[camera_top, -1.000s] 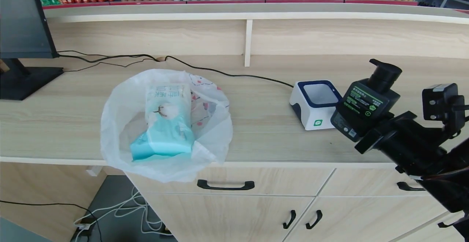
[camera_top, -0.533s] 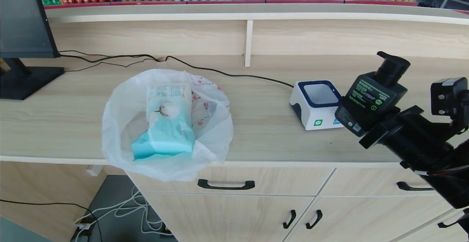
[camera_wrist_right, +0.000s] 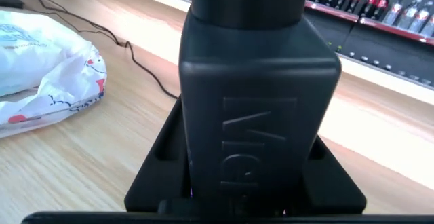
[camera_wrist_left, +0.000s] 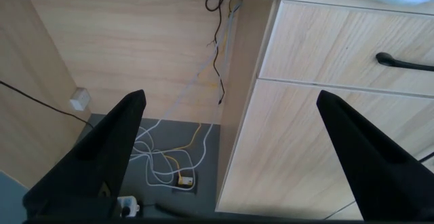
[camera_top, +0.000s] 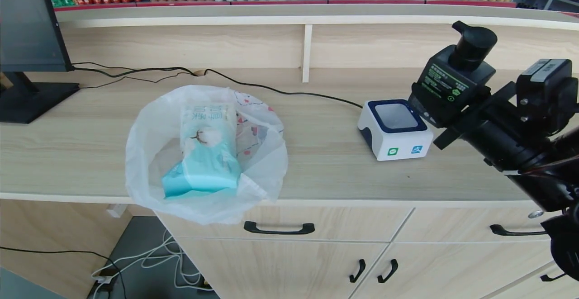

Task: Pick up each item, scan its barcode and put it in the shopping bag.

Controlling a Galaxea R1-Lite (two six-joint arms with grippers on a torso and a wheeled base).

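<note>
Since a second earlier the right arm had lifted the black pump bottle [camera_top: 452, 86] from low beside the scanner [camera_top: 393, 129] to a higher spot over the scanner's right rim, and the scanner's front, half hidden before, now showed in full; the right gripper [camera_top: 470, 118] was clamped on the bottle's lower body, pump head tipped up and away; the left gripper [camera_wrist_left: 227, 159] hung with its fingers spread wide and nothing between them, down by the cupboard front under the counter [camera_top: 325, 163]; the shopping bag [camera_top: 144, 154] sat well apart to the left at the counter's edge with a blue tissue pack [camera_top: 206, 154] already inside; the step in hand looked to be the scan, and to do it well the labelled face would likely need turning down toward the scanner's window and holding there steadily, close but not touching, with the fingers kept off the code, since the label faced up and outward instead of toward the glass; as for writing, the bottle bore a dark label with green and white print too small to make out, and raised letters ran down its side in the right wrist view; whether the barcode showed I could not tell; the scanner's front carried one green and one blue square icon; the tissue pack bore large characters above a cotton-boll picture.
</note>
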